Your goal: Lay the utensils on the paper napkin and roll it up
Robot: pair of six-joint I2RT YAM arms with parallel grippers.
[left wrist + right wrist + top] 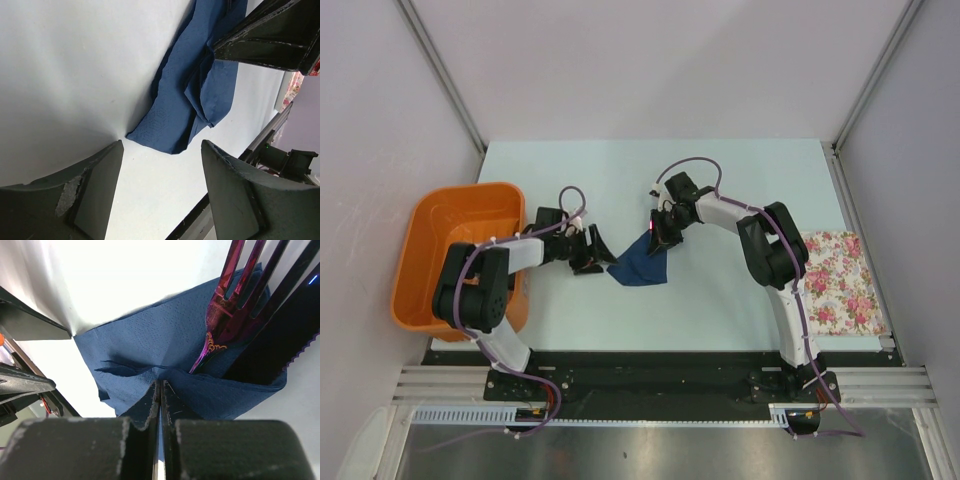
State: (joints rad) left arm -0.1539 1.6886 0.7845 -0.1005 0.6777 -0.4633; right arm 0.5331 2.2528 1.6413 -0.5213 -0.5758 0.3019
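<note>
The navy paper napkin (640, 266) lies crumpled on the table between the two arms, one edge lifted and folded over. My right gripper (661, 233) is shut on a raised fold of the napkin (150, 345) at its far right corner. A purple fork (227, 315) rests on the napkin just past the fingertips, tines pointing away. Beside the fork lies a darker piece with a serrated edge (285, 335). My left gripper (596, 250) stands open just left of the napkin (185, 100), nothing between its fingers (95, 180). The right gripper's fingers (265, 42) show above the cloth.
An orange bin (430, 250) stands at the table's left edge beside the left arm. A white cloth with a pink floral print (840, 282) lies at the right edge. The table's front rail (660, 365) runs well in front of the napkin.
</note>
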